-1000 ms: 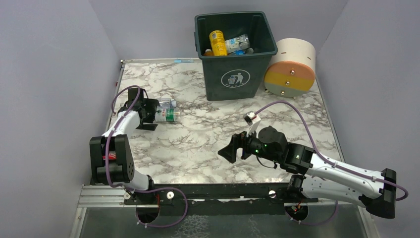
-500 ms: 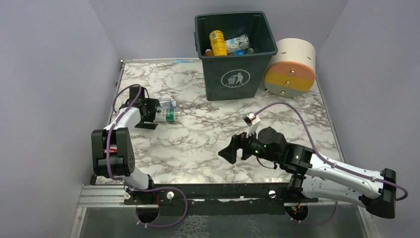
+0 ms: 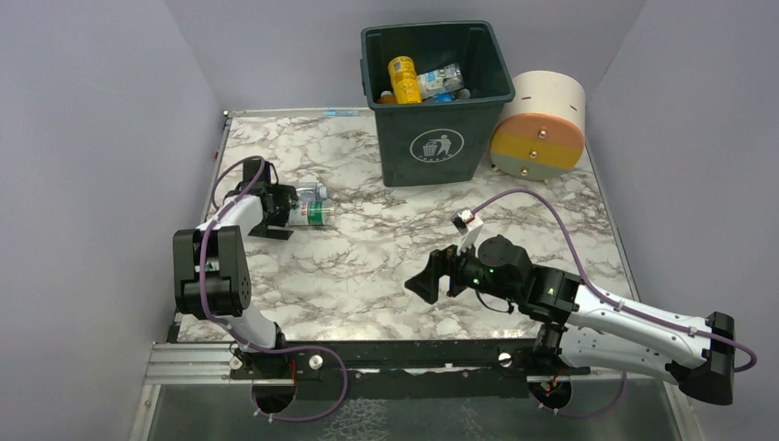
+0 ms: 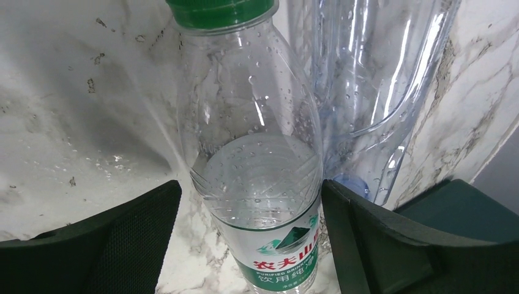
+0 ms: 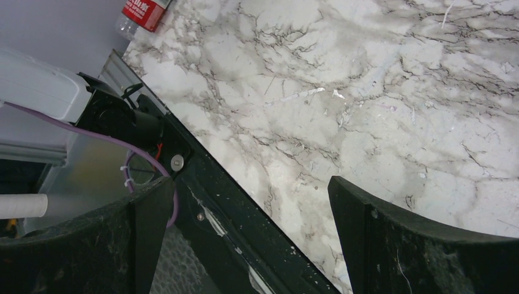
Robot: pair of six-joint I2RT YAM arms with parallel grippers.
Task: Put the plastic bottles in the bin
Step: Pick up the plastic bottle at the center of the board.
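The left claw [image 4: 251, 187] [image 3: 285, 213] is spread, with one finger on each side of a green-capped bottle [image 4: 254, 135] [image 3: 312, 215]. The bottle lies on its side on the marble surface [image 3: 367, 266]. Its label end sits between the fingers, and its long axis runs straight out from the claw. The cap points away from the claw, toward the left edge of the surface. One finger looks to be against the bottle's side, and a sliver of marble shows between the bottle and the other finger. A second clear bottle [image 4: 373, 92] lies alongside, just beside the first and outside the fingers. The right claw [image 5: 251, 196] [image 3: 430, 276] is also spread and holds nothing, near the surface's front middle. Its wrist view shows a red-labelled bottle [image 5: 144, 11] at the surface's edge. At the far edge stands the bin [image 3: 436, 138], well apart from both claws. A yellow bottle [image 3: 402, 78] and clear ones are inside it, and a cylinder [image 3: 537, 124] is just to its right.
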